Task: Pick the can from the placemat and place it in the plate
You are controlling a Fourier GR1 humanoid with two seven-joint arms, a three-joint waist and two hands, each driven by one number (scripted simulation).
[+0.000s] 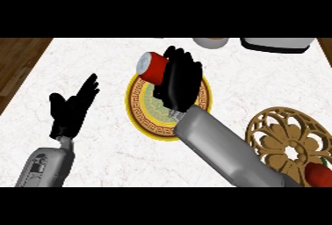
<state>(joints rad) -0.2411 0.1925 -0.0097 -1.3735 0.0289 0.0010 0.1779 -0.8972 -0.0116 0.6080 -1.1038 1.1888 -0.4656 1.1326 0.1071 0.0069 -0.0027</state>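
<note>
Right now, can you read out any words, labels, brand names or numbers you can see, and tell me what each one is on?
No readable text anywhere.
Red can, held in the right hand over the plate: no label can be made out.
Plate: a patterned border only, no letters.
Carved wooden placemat: ornament only.
Left hand: no markings.

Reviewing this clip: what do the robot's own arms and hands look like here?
Both forearms are smooth grey casings, rounded and tapering toward the wrist. The left forearm shows small dark recessed details on its shell. Each ends in a matte black hand with a thumb: left hand, right hand. No cables visible.
</note>
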